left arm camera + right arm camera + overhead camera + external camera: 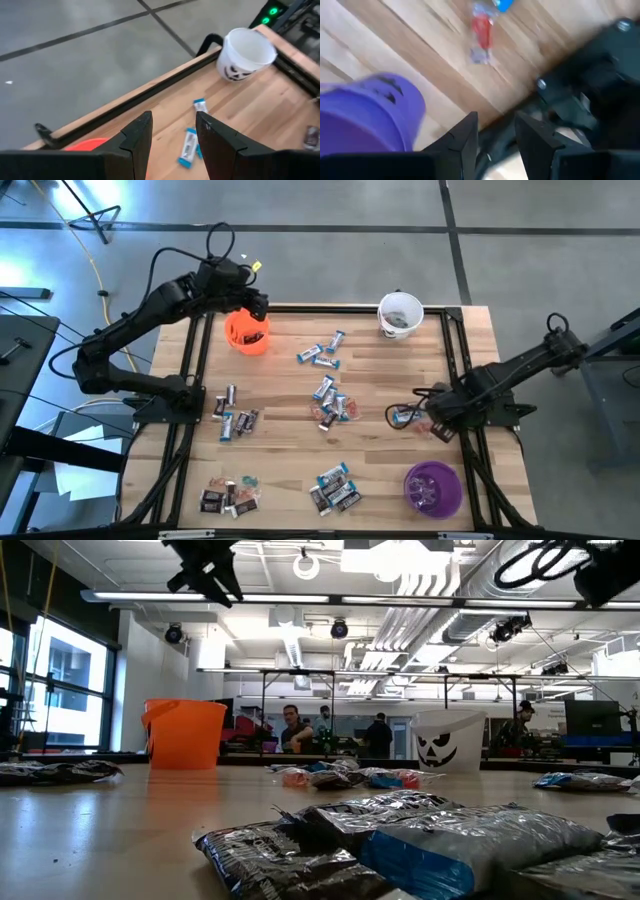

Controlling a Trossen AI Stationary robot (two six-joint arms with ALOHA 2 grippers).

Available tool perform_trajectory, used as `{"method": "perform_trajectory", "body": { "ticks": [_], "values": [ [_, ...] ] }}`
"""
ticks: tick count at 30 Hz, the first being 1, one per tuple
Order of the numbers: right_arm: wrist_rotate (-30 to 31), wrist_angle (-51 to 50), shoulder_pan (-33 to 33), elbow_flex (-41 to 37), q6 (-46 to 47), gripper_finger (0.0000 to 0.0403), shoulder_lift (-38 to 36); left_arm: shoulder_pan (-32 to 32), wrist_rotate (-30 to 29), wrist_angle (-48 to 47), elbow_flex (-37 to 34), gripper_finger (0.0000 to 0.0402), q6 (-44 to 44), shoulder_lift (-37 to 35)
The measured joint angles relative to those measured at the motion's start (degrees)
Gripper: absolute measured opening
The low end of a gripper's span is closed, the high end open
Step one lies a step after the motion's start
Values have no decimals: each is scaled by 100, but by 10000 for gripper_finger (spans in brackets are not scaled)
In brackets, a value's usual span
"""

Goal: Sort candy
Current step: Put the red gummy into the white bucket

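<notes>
Left gripper (258, 308) hangs over the orange cup (246, 332) at the table's far left corner; in the left wrist view we see its fingers (138, 136) spread apart with nothing between them, the orange rim just under. Going right across the wooden table (290, 390): we count a small cluster of dark candy (236, 420) near the left edge, a mixed pile with pink and teal pieces (230, 496) at the near left, blue-and-white bars (322, 353) at the far centre, a mixed heap (331, 406) mid-table, and another blue-and-white bunch (335, 488) near centre front. White jack-o'-lantern cup (400, 314) stands at the far right. Right gripper (432, 415) moves above the table by the right edge, a blue-and-white piece (403, 417) just beside it; in the right wrist view its fingers (465, 137) stand apart, pinching nothing, with the purple cup (432, 488) near and a red-wrapped candy (481, 31) lying on the wood beyond.
</notes>
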Motion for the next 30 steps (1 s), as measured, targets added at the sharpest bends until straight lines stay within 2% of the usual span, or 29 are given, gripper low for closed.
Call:
{"method": "perform_trajectory", "body": {
  "ticks": [5, 11, 18, 23, 30],
  "values": [
    [96, 665, 0, -956, 351, 123, -609, -277, 0, 172, 0, 140, -135, 0],
    [689, 1062, -4, -901, 505, 123, -706, -527, -35, 301, 0, 140, -135, 0],
    [542, 1577, 0, -1167, 479, 123, -645, -686, -150, 309, 0, 140, -133, 0],
    [397, 2249, 0, -1570, 483, 123, -644, -695, -153, 307, 0, 140, -134, 0],
    [196, 2672, 0, -2075, 497, 123, -645, -695, -153, 305, 0, 140, -135, 0]
  ]
}}
